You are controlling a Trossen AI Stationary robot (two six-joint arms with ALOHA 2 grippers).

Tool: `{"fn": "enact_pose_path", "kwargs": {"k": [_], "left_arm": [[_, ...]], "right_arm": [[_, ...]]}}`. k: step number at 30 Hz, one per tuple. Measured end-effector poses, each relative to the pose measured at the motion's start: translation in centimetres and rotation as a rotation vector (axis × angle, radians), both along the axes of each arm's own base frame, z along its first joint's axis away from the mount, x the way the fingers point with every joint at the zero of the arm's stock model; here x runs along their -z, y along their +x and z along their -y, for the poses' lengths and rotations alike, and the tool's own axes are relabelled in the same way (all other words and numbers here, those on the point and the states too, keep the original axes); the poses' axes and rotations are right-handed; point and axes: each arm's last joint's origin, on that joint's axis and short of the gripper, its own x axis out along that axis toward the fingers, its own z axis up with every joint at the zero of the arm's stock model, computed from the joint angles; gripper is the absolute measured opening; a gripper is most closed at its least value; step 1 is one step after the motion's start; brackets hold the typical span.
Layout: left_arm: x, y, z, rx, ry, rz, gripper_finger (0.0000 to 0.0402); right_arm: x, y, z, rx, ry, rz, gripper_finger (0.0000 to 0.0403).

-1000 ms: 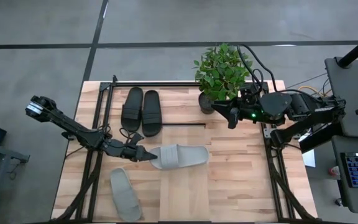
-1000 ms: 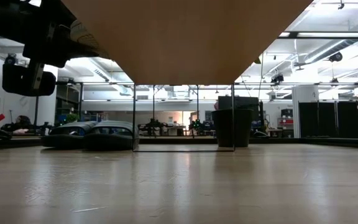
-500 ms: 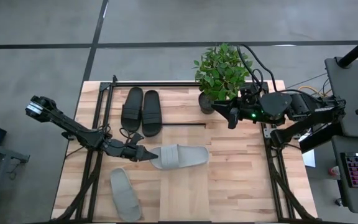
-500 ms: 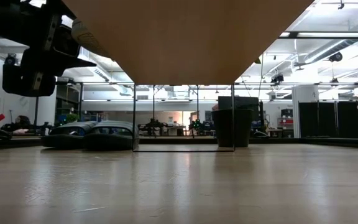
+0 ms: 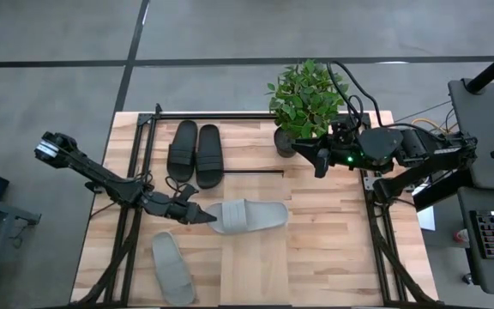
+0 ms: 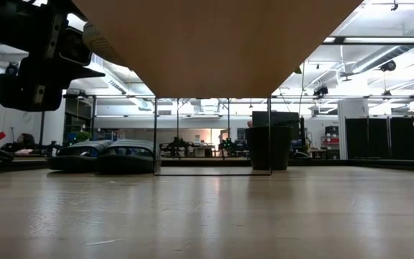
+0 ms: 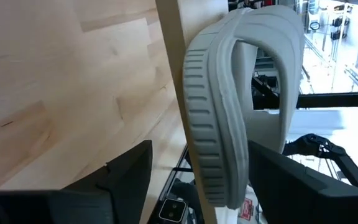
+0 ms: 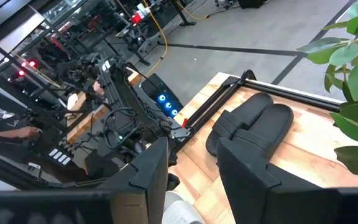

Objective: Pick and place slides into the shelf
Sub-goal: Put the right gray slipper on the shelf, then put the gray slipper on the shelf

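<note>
A pale grey slide (image 5: pixel 247 215) lies sole down across the raised shelf (image 5: pixel 243 270), one end at the shelf's left edge (image 7: pixel 168 74). My left gripper (image 5: pixel 197 215) is level at that end and open, one finger below the shelf's edge and one above the slide (image 7: pixel 219 124). The second grey slide (image 5: pixel 171 267) lies on the tabletop near the front left. The black pair (image 5: pixel 195 153) lies side by side at the far left. My right gripper (image 5: pixel 320 163) hangs open and empty above the table beside the plant. My left gripper is open around the grey slide's near end (image 7: pixel 229 186), coming level from the table's left. Its upper finger (image 7: pixel 278 180) stands close against the slide's top side; whether it touches I cannot tell. The lower finger (image 7: pixel 126 171) is clear of the shelf.
A potted plant (image 5: pixel 303 99) stands at the far right of the table, its dark pot (image 6: pixel 268 147) behind the shelf's thin black legs (image 6: pixel 155 137). Black arm frames (image 5: pixel 135 197) run along both table sides. Bare tabletop lies right of the shelf.
My left gripper has opened and let go of the grey slide without moving away. The slide stays lying on the shelf where it was. The right arm has kept still.
</note>
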Motion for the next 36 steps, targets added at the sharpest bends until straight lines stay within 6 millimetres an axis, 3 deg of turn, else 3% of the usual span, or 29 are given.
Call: {"fn": "enact_pose_path", "kwargs": {"k": [12, 22, 36], "left_arm": [[-1.2, -1.5, -0.4, 0.101, -0.018, 0.07, 0.0238], [-1.0, -2.9, -0.5, 0.277, -0.037, -0.018, 0.0238], [-0.4, -3.0, 0.3, 0.486, -0.078, -0.076, 0.0238]], "right_arm": [[0.0, 0.0, 0.0, -0.002, -0.001, 0.0, 0.0128], [0.0, 0.0, 0.0, -0.006, -0.006, -0.002, 0.0128], [0.0, 0.0, 0.0, -0.006, -0.006, -0.003, 0.0128]]}}
